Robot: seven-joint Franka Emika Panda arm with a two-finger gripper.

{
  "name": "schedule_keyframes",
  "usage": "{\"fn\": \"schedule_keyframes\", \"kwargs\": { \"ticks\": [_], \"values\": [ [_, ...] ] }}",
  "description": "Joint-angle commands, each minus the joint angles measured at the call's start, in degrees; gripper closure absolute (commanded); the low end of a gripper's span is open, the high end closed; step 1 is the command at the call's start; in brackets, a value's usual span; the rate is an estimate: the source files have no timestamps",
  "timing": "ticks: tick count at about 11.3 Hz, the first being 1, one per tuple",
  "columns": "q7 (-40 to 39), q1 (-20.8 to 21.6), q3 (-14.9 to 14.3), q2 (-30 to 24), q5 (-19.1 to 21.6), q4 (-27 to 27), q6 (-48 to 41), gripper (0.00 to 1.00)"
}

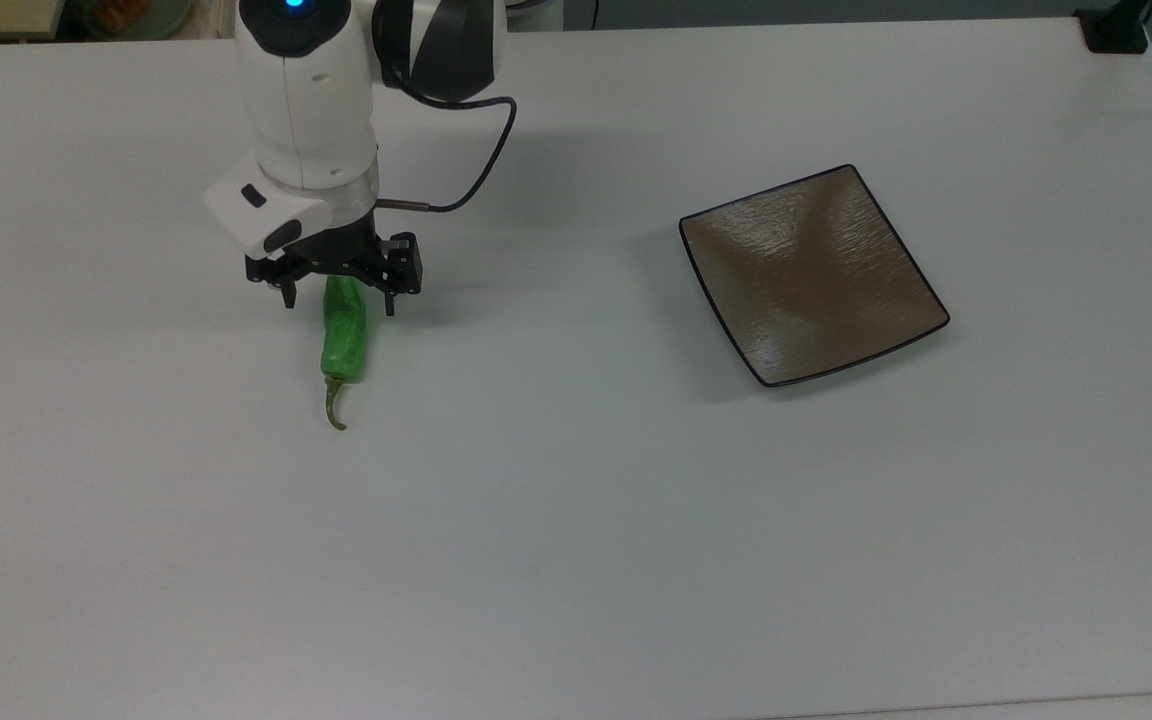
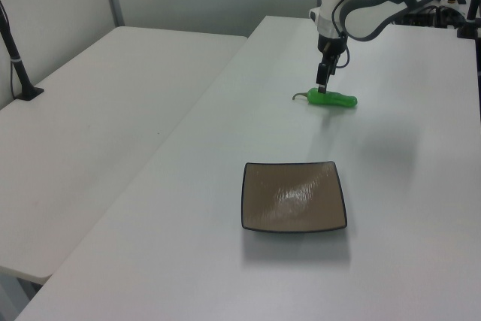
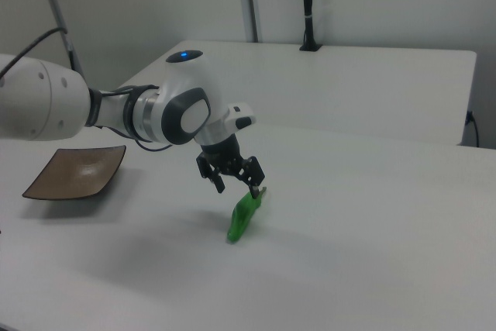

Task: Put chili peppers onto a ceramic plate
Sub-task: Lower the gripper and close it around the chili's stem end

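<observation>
The green chili pepper (image 1: 344, 335) lies flat on the white tabletop (image 1: 576, 520), in the top view's left half, with its blunt end toward the far edge and its thin curved stem pointing toward the near edge. In the left view the chili pepper (image 2: 333, 98) sits far back on the tabletop, beyond the plate.

The gripper (image 1: 338, 293) is low over the blunt end of the pepper, its fingers (image 1: 288, 295) spread apart with one on each side of the pepper's body, not closed on it. In the right view the gripper (image 3: 237, 184) hangs just above the upper end of the pepper (image 3: 243, 217).

The brown square ceramic plate (image 1: 812, 275) rests on the tabletop in the top view's right half, well apart from the pepper, and holds nothing. The white robot arm (image 1: 307, 110) reaches in from the far edge, a black cable (image 1: 481, 160) looping beside it.
</observation>
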Motion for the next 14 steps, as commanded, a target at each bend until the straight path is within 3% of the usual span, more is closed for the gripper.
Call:
{"fn": "schedule_keyframes", "kwargs": {
  "ticks": [1, 4, 5, 6, 7, 8, 14],
  "values": [
    [-1.28, -0.90, -0.22, 2.82, -0.77, -0.35, 2.50, 0.00],
    [-1.28, -1.08, -0.22, 4.85, -0.68, -0.18, 4.01, 0.00],
    [-1.28, -1.17, -0.22, 4.94, -0.59, -0.18, 4.18, 0.05],
    [-0.58, -1.17, -0.22, 4.94, 0.19, 0.08, 4.18, 0.40],
    [-1.27, -1.52, -0.22, 4.94, 0.37, 0.09, 4.18, 0.64],
    [-1.36, -1.61, -0.22, 4.94, 0.38, 0.09, 4.10, 0.77],
    [-0.84, -1.52, 0.04, 3.63, 0.99, 1.05, 3.23, 0.82]
  ]
}}
